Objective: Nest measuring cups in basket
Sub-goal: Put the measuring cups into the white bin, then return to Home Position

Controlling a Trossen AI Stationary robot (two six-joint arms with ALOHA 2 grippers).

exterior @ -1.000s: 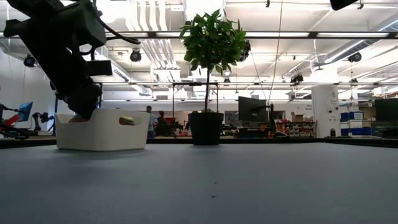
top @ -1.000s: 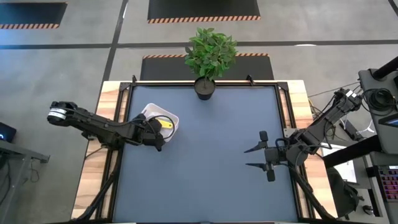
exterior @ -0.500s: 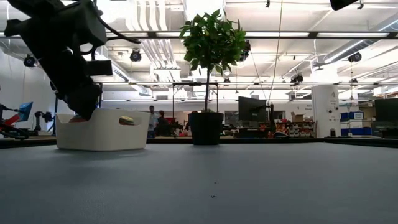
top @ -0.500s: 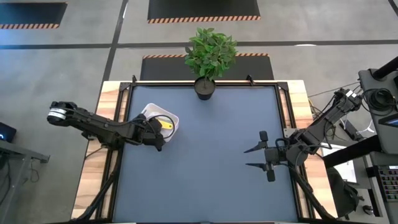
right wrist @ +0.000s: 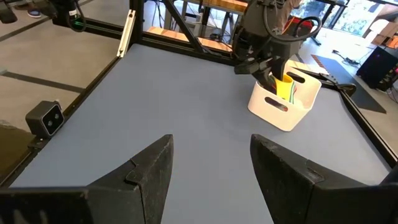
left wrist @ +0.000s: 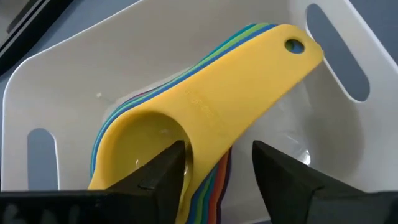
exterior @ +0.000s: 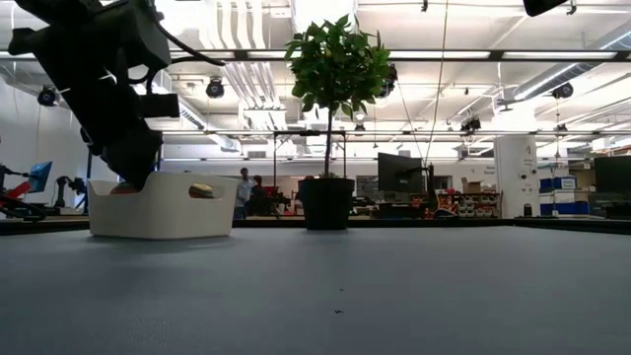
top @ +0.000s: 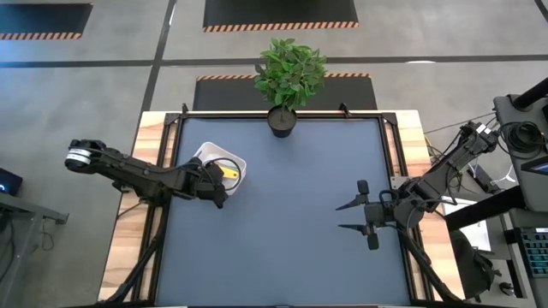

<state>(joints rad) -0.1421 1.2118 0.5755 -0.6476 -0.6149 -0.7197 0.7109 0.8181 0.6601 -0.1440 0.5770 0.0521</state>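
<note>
Left wrist view: the left claw (left wrist: 217, 165) has just loosened around the yellow cup (left wrist: 205, 112), now nested on the stack (left wrist: 214, 183) in the basket (left wrist: 74, 81), so the nesting looks finished.

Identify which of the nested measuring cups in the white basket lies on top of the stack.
The yellow cup: its handle and part of its bowl show, while the other cups appear only as thin coloured edges beneath it.

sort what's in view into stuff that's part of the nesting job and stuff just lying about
Part of the job:
- measuring cups, stacked, yellow on top
- basket holding the stack
- left tool, inside the basket, fingers either side of the yellow cup's wall

Just there:
- potted plant at the table's far edge
- right tool, open, waiting over bare table
</note>
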